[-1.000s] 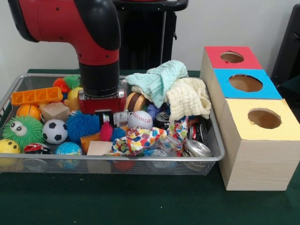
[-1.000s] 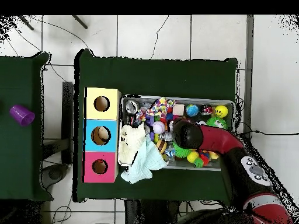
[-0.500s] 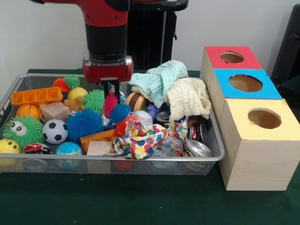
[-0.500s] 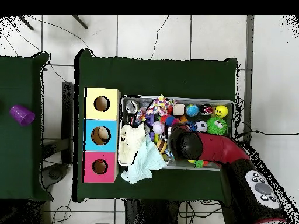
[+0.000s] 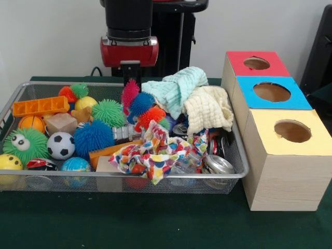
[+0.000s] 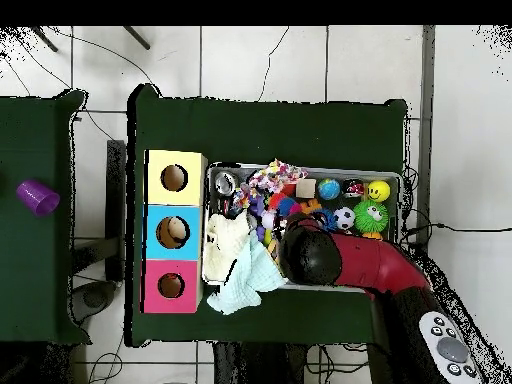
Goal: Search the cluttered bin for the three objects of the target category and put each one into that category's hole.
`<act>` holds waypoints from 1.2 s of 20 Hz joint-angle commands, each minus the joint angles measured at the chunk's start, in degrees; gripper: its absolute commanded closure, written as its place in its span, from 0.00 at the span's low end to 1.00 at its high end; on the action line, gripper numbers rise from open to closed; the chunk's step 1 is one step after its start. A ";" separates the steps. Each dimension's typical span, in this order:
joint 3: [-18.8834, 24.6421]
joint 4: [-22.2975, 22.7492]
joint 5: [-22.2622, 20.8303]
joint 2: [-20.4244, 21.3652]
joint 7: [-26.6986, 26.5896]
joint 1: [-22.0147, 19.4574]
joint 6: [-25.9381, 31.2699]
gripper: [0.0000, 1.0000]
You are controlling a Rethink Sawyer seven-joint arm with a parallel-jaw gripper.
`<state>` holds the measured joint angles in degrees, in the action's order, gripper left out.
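Robot hand (image 5: 129, 70) hangs above the wire-mesh bin (image 5: 236, 150), near its back edge, w/ a string of spiky pom-pom balls (image 5: 140, 104) (pink, blue, orange) dangling just below it. Hand looks closed on the top of the pink ball, tho the fingertips are mostly hidden by spikes. Lower end of the string still sits low over the clutter, touching or nearly touching a multicolored cloth (image 5: 155, 153).

Judgement: step in hand is lifting the toy clear. Best done w/ a straight rise until the orange ball clears the cloth, since spikes could snag the fabric and drag it along. Then carry toward the row of boxes beside the bin: red-top box (image 5: 257, 63), blue-top box (image 5: 272, 92), yellow-top box (image 5: 291, 130), each w/ a round hole. Which hole fits, cannot tell.

Bin and boxes stand on a dark green table (image 5: 155, 218). Overhead view: pale tiled floor (image 6: 300, 60) around the table; 2nd green surface beyond the boxes carries a purple cup (image 6: 37, 197).
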<state>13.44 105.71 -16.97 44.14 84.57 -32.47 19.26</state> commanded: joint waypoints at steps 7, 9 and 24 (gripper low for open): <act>-0.66 3.84 2.68 -0.59 10.95 2.91 -0.28 1.00; -0.77 4.32 3.19 -0.33 11.20 3.28 -0.27 1.00; -2.49 5.51 4.97 1.56 11.41 5.07 0.35 1.00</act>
<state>11.63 109.23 -14.65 44.49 84.57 -28.14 19.25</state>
